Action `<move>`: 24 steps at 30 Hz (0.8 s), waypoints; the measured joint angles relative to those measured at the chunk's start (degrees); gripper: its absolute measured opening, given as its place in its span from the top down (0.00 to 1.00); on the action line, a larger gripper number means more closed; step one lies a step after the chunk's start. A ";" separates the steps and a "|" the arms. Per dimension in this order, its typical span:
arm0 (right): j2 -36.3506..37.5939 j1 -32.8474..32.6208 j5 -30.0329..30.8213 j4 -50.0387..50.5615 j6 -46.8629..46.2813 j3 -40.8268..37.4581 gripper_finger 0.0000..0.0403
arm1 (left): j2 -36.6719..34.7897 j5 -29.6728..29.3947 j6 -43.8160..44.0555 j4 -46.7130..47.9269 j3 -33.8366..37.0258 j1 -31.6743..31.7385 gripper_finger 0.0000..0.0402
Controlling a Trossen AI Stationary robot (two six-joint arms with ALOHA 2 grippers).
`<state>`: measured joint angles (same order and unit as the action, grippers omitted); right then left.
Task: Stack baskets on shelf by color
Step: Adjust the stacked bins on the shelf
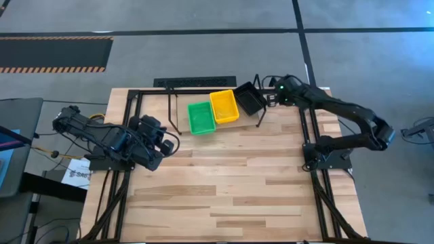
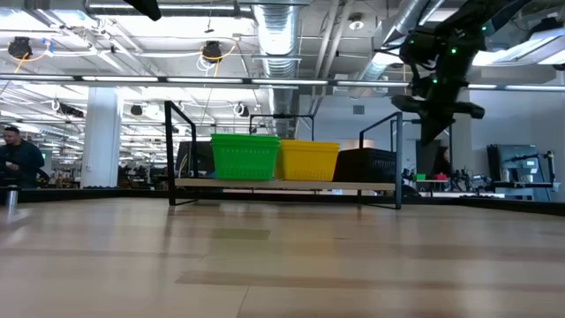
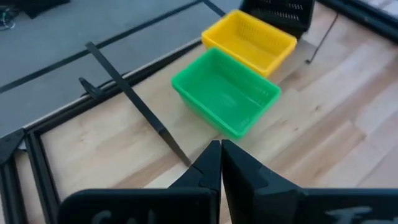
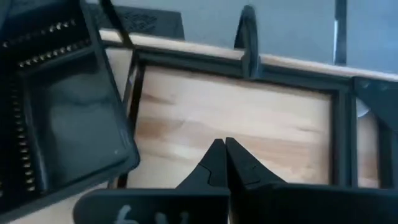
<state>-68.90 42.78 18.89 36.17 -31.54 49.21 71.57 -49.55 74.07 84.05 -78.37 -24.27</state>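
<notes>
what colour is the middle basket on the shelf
Yellow. The middle basket sits between a green one and a black one, clearest in the low view.

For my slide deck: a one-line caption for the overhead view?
Green basket, yellow basket and black basket line the shelf; right gripper shut nearby, left gripper shut.

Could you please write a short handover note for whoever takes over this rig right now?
Left gripper: shut, empty, waiting at the table's left side, facing the shelf.
Right gripper: shut, empty, raised by the shelf's right end, beside the black basket.
On the shelf, left to right: green basket, yellow basket, black basket, the black one sitting askew.
Done: one row of the three colours stands on the shelf.
Left: no loose baskets in view; perhaps straighten the black one.
</notes>
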 joint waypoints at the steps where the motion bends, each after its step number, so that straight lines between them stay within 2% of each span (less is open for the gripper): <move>1: 0.53 1.18 -0.91 -0.07 0.68 0.00 1.00 | 0.00 -0.55 0.54 0.02 0.00 0.00 1.00; 3: 1.24 3.04 -2.97 -0.09 2.25 0.00 1.00 | 0.00 -1.00 1.22 0.02 0.00 0.00 1.00; 8: -0.62 7.17 -3.29 -0.45 6.48 0.00 1.00 | 0.00 -1.75 3.56 0.02 0.00 0.00 1.00; 18: -14.12 13.77 -6.68 -1.64 14.51 0.02 1.00 | 0.00 -2.17 5.73 -0.45 0.00 0.00 1.00; 24: -19.09 15.13 -5.45 -3.45 16.78 0.09 1.00 | 0.00 -1.97 5.74 -1.40 0.00 0.00 1.00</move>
<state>-87.99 57.91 13.44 32.72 -14.76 49.30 71.57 -51.52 79.81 82.65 -78.37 -24.27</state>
